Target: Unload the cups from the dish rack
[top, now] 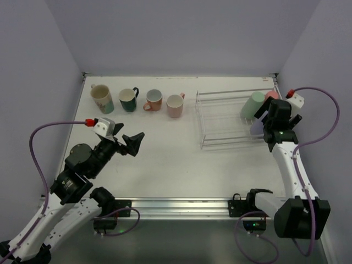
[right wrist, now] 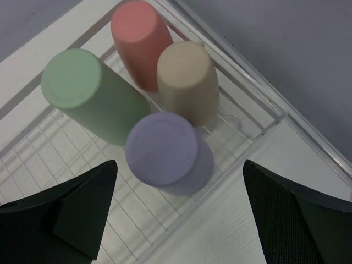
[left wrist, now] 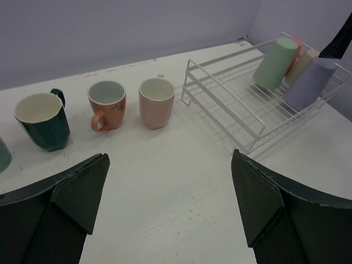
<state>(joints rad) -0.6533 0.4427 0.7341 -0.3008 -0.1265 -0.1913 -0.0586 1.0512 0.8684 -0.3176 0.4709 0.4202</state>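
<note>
The wire dish rack (top: 225, 91) stands at the back right. In it lie upturned tumblers: mint green (right wrist: 88, 93), coral red (right wrist: 140, 41), cream (right wrist: 188, 80) and lavender (right wrist: 162, 148). My right gripper (right wrist: 179, 209) is open and hovers just above the lavender tumbler (top: 257, 126), with the jaws either side of it and not touching. Four mugs stand in a row at the back left: cream (top: 102, 98), dark green (top: 128, 99), salmon (top: 153, 100) and pink (top: 175, 105). My left gripper (top: 132, 144) is open and empty above the table, in front of the mugs.
The rack's left half (left wrist: 220, 96) holds nothing. Walls close the table at the back and on both sides. The right arm's cable (top: 330, 110) loops near the right wall.
</note>
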